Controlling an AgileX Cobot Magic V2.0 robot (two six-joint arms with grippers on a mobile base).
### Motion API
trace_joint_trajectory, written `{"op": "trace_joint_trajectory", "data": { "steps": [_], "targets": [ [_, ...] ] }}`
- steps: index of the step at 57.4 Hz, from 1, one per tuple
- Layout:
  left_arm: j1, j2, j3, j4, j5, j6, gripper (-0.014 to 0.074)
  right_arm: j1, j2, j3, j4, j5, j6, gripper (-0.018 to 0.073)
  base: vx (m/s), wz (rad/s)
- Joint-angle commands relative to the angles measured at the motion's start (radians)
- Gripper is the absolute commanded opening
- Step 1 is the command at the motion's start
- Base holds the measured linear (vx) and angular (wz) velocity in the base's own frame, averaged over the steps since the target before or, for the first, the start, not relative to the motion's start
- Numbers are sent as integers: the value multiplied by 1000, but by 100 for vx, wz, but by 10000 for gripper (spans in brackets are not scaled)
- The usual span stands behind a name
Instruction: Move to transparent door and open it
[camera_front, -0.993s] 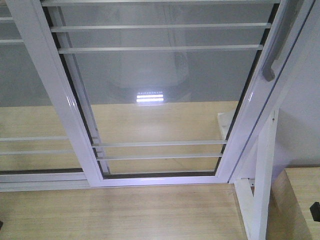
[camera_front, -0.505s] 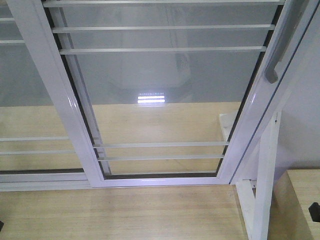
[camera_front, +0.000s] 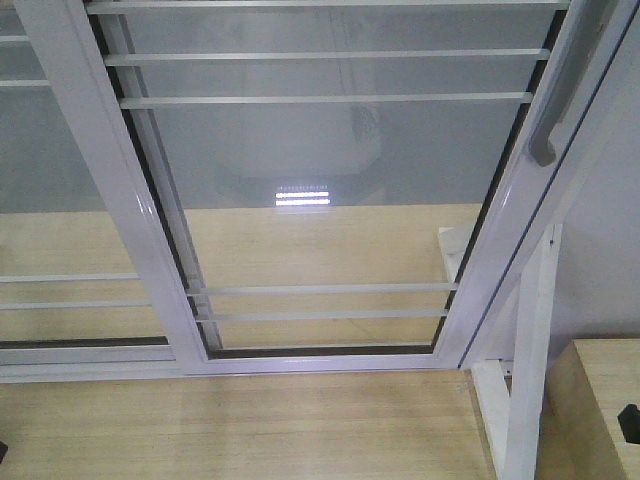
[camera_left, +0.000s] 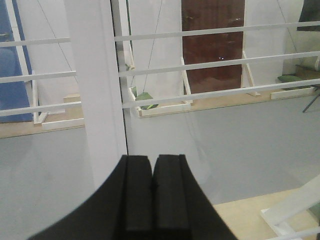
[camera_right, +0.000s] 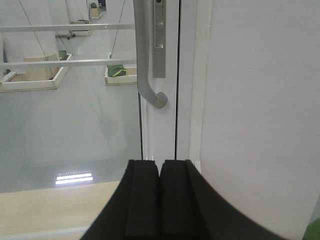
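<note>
The transparent door fills the front view, a clear glass panel in a glossy white frame with thin white bars. Its curved grey handle is on the right stile, near the top. In the right wrist view the handle and its lock plate stand straight ahead of my right gripper, which is shut, empty and apart from them. My left gripper is shut on nothing and faces the door's white left stile and the barred glass.
A second white-framed glass panel lies to the left. Right of the door are a white brace post, a white wall and a light wooden box. The pale wooden floor runs up to the door's bottom rail.
In the front view the door frame sits a few pixels further right than one second ago. Over the last half second nothing has visibly moved.
</note>
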Motion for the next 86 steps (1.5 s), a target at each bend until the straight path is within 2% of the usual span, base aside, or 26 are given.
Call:
{"op": "trace_joint_trajectory", "data": {
  "steps": [1,16,33,39,58,61,69,75,79,86],
  "targets": [
    [4,9,30,-5,-82,-7,-6,1,19,11,-3,-79,-6,-8,0,0],
    [4,9,30,-5,-82,-7,-6,1,19,11,-10,-86,-15,-8,0,0],
    [4,9,28,-5,-147,-7,-6,1,19,11,-2,-103,-12,-8,0,0],
    [4,9,28,-5,-181,-7,-6,1,19,11,-2,-187,-5,-8,0,0],
    [4,9,18,-5,-316,-9,-6,1,19,10,-2,-601,-1,-8,0,0],
    [4,9,17,-5,-346,-9,-6,1,19,7,4,-628,7,-8,0,0],
    [4,13,-63,-5,-332,-6,-6,1,19,-68,-7,-495,49,-8,0,0],
    [4,49,-173,-5,-267,16,-6,1,30,-195,-81,-324,31,-8,0,0],
    [4,105,-258,5,-225,61,-6,1,79,-294,-149,-226,21,-8,0,0],
    [4,256,-381,4,-227,97,-6,1,213,-421,-223,-185,21,-8,0,0]
  ]
}}
